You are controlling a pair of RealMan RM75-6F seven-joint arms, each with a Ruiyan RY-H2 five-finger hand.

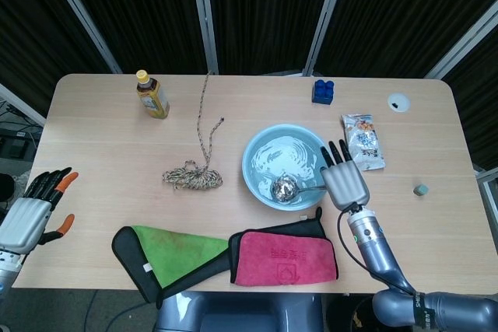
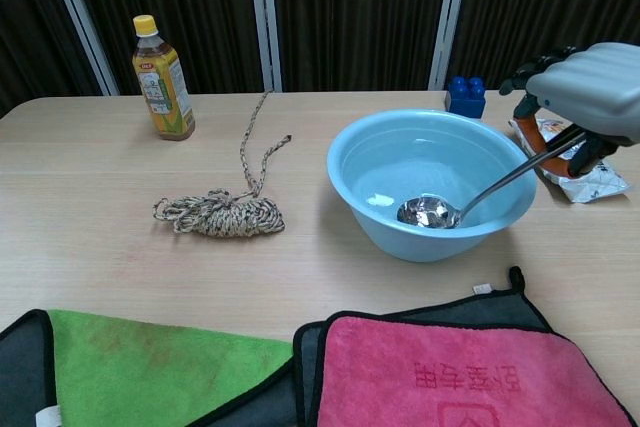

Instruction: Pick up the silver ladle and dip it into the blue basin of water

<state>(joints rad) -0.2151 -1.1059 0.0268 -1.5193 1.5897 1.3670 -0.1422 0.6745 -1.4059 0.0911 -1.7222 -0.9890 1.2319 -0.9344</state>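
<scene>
Right hand (image 1: pixel 345 184) is clamped on the ladle (image 2: pixel 470 197) by its handle, just outside the right rim of the basin (image 1: pixel 258 157). From my chest camera the hand (image 2: pixel 585 87) sits above the table with the handle slanting down and left over the rim. The ladle's bowl (image 1: pixel 283 188) is down inside the basin, in the water near the front, and I can see ripples across the surface around it.

Left hand (image 1: pixel 33 211) hangs off the table's left edge, holding nothing, fingers spread apart.

On the table (image 1: pixel 101 145) I see a bottle (image 1: pixel 152 95) at the back left and a rope (image 1: pixel 196 172) with its coiled part left of the basin and a loose tail running toward the back edge. A blue block (image 1: pixel 323 90) stands behind the basin, and a snack packet (image 1: pixel 362 141) lies just right of it, near my right hand. Along the front edge lie a green cloth (image 1: pixel 175 253) and a pink cloth (image 1: pixel 284 256), the pink one just in front of the basin. A white disc (image 1: pixel 398 102) sits at the back right corner, and a small grey object (image 1: pixel 421 190) lies near the right edge.
</scene>
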